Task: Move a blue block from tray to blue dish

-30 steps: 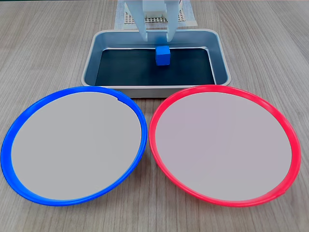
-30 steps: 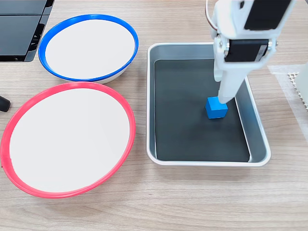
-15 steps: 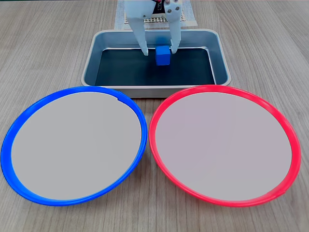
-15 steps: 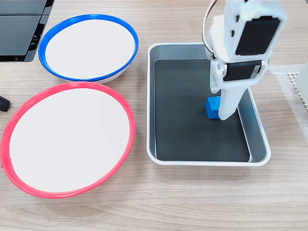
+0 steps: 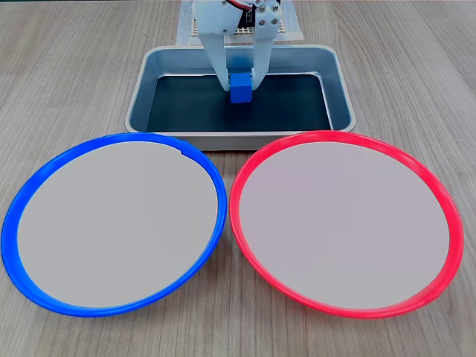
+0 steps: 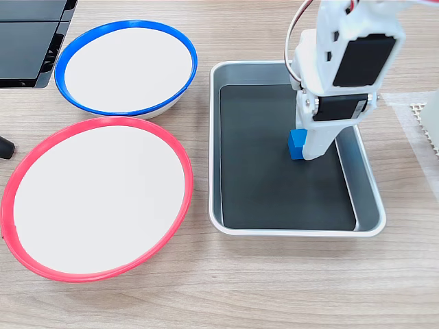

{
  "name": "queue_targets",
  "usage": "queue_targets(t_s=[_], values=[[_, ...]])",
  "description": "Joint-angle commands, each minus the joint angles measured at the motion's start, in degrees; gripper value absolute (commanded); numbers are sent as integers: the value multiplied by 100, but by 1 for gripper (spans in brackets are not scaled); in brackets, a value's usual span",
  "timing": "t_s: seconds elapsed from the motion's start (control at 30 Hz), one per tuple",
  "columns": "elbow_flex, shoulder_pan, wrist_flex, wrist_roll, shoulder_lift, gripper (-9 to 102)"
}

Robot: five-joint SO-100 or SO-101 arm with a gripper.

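Observation:
The blue block (image 5: 240,88) sits between the two white fingers of my gripper (image 5: 240,82), low over the black bottom of the grey tray (image 5: 238,138) near its far wall. In the fixed view from the side, the gripper (image 6: 306,148) covers most of the blue block (image 6: 295,144), which shows at the finger's left edge inside the tray (image 6: 295,232). The jaws are closed against the block's sides. Whether the block rests on the bottom or hangs just above it I cannot tell. The blue dish (image 5: 111,223) lies in front of the tray; it also appears as the blue dish (image 6: 123,68).
A red-rimmed plate (image 5: 346,223) lies beside the blue dish, and it shows again as the red-rimmed plate (image 6: 96,199). A white perforated base (image 5: 290,30) stands behind the tray. A dark flat object (image 6: 27,41) lies at the top left corner.
The gripper came down around the block and closed on it. The block has shifted a little toward the blue-dish side of the tray.

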Motion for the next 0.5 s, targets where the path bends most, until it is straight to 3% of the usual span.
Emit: queue_targets(t_s=[0.0, 0.17, 0.27, 0.47], values=[[-431, -88, 202, 220, 211, 0], [-2057, -149, 809, 1995, 272, 0], [-3322, 158, 439, 3322, -211, 0], [-5019, 923, -343, 4131, -1811, 0]])
